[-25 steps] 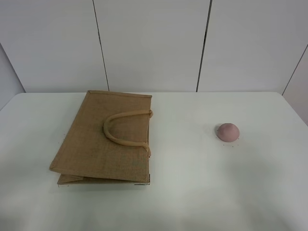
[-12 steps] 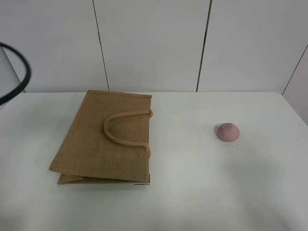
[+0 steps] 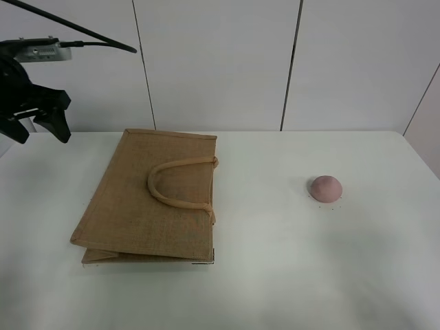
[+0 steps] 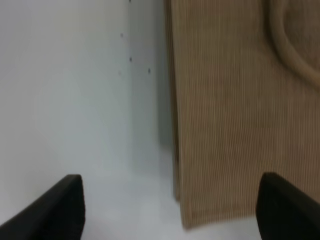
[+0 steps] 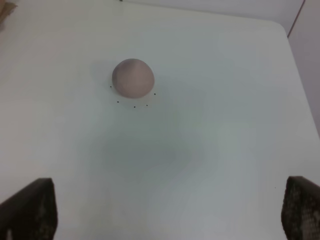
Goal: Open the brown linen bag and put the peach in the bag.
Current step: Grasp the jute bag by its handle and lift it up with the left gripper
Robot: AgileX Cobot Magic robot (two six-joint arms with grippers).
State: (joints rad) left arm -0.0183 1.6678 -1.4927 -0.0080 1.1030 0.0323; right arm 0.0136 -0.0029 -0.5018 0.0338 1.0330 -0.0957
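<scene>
Left gripper (image 3: 40, 128): jaws spread full, nothing held, hovering high at far left, off the brown linen bag (image 3: 148, 206). Right gripper (image 5: 165, 210): likewise wide open and empty, over bare table (image 3: 275, 275), the peach (image 5: 132, 77) ahead of the jaws, not between them. Out of the high view.

Bag flat on its side at left, closed, handle (image 3: 173, 198) looped on the upper panel, mouth apparently along the right edge. Coarse weave, so probably light, floppy, grippy. Pinch the upper handle or upper mouth edge and lift to open.

Peach alone at right, well apart from the bag. Small, rounded, likely soft-skinned and prone to roll. Take across the middle with a gentle squeeze.
</scene>
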